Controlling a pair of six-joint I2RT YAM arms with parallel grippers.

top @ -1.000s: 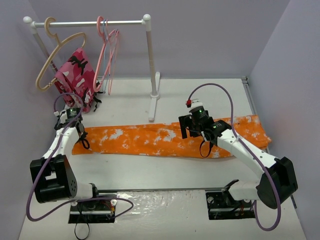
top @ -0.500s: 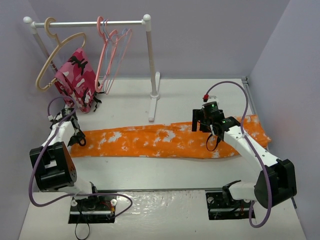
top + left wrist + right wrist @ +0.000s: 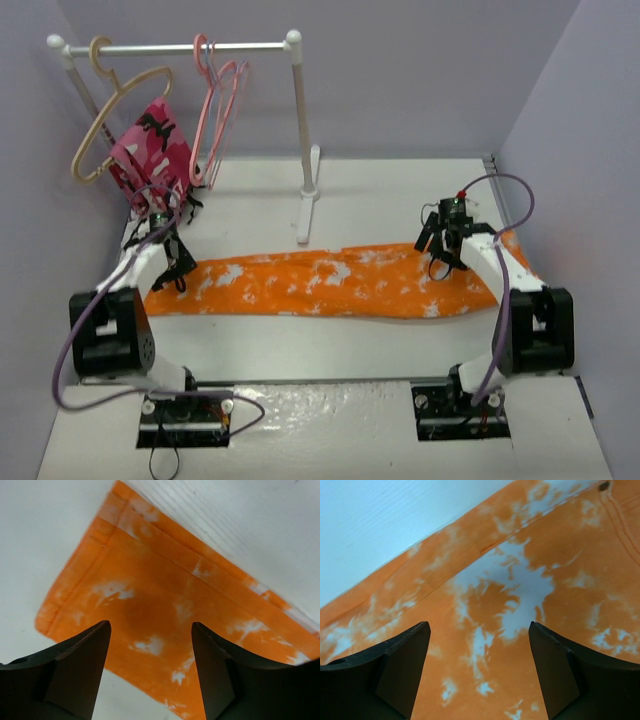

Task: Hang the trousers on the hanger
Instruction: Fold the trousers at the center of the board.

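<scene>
Two empty, fingers spread: left end effector (image 3: 151, 627) and right end effector (image 3: 480, 626) over flat trousers (image 3: 320, 285).

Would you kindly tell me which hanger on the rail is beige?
The thick hanger nearest the rail's left end; the pink hangers hang further right.

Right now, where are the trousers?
Top view: trousers lie flat across the table before the rack foot, left end effector over their left end, right end effector over their right.
</scene>
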